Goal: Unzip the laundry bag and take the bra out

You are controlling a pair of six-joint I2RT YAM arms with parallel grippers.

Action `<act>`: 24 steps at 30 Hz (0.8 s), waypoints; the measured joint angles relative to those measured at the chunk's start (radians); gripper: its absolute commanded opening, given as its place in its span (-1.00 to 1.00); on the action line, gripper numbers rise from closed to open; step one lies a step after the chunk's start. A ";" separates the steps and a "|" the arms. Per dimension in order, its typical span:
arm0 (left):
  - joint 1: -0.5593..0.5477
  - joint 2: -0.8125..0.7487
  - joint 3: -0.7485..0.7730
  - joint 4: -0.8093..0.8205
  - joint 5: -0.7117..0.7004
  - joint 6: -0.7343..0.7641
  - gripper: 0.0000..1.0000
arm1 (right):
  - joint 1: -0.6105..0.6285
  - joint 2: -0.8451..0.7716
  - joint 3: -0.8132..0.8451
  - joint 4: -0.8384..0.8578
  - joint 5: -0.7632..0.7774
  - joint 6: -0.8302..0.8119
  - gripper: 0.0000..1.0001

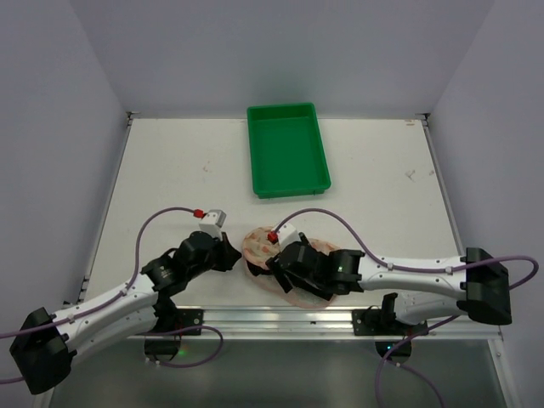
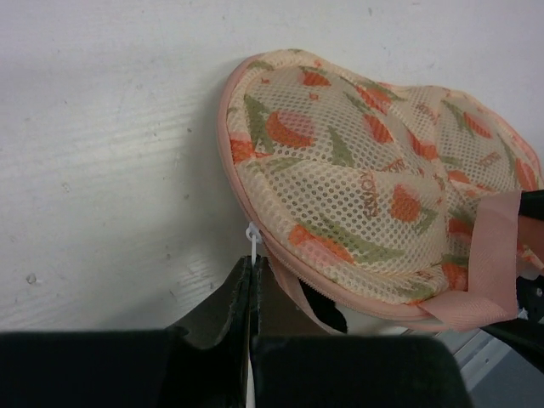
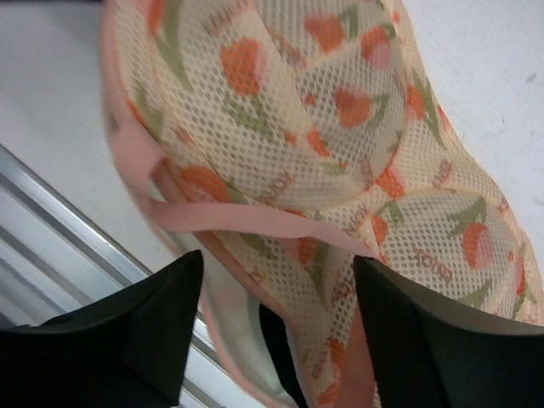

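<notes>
- Along the near edge of the desk (image 1: pixel 170 170), a metal rail (image 1: pixel 280 316).
- Just past the rail, the laundry bag (image 1: pixel 255 245), flat on the desk between both arms: pale mesh, orange flowers, pink trim.
- At the bag's left rim, the left pincer (image 2: pixel 253 270), pressed tight on the white zipper tab (image 2: pixel 252 238).
- Beside that grip, a long, wide gap (image 2: pixel 327 310) in the zipper seam along the bag's near side, the black bra showing inside.
- Over the bag's right side, the right pincer (image 3: pixel 276 289), spread wide, one finger either side of the bag's edge and pink loop (image 3: pixel 255 219); clamped on nothing.
- Farther back, well apart from the bag, a green tray (image 1: pixel 287 149).
</notes>
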State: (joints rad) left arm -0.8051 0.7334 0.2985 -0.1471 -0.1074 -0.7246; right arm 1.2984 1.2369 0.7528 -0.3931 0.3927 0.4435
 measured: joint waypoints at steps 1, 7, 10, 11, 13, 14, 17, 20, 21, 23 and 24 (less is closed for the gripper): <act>0.000 0.013 -0.003 0.004 0.010 0.000 -1.00 | 0.000 -0.001 0.019 -0.007 -0.005 -0.003 0.67; 0.000 0.056 -0.003 0.031 0.060 -0.001 -1.00 | 0.023 -0.006 0.172 -0.007 -0.022 -0.045 0.97; 0.000 0.056 -0.003 0.041 0.075 -0.001 -1.00 | 0.041 0.032 0.238 0.006 -0.016 -0.066 0.97; 0.000 0.056 -0.003 0.043 0.078 -0.001 -1.00 | 0.049 0.060 0.256 0.015 -0.010 -0.073 0.97; 0.000 0.056 -0.001 0.047 0.090 -0.001 -1.00 | 0.068 0.131 0.290 0.029 0.014 -0.088 0.97; 0.000 0.055 -0.001 0.051 0.097 -0.002 -1.00 | 0.077 0.163 0.300 0.035 0.022 -0.094 0.97; 0.000 0.050 0.003 0.054 0.114 -0.002 -1.00 | 0.116 0.272 0.321 0.055 0.073 -0.119 0.97; 0.000 0.040 0.007 0.055 0.127 -0.008 -1.00 | 0.152 0.361 0.322 0.079 0.150 -0.138 0.83; 0.000 0.037 0.008 0.054 0.130 -0.009 -1.00 | 0.162 0.382 0.322 0.083 0.180 -0.140 0.75; 0.000 0.030 0.014 0.052 0.134 -0.009 -1.00 | 0.175 0.407 0.321 0.095 0.230 -0.142 0.65; 0.000 0.027 0.016 0.051 0.135 -0.010 -1.00 | 0.180 0.412 0.319 0.102 0.255 -0.142 0.56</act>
State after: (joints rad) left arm -0.8051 0.7605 0.3141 -0.0959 0.0273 -0.7341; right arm 1.4780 1.6485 1.0718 -0.2913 0.6479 0.3012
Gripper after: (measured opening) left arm 0.008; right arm 0.849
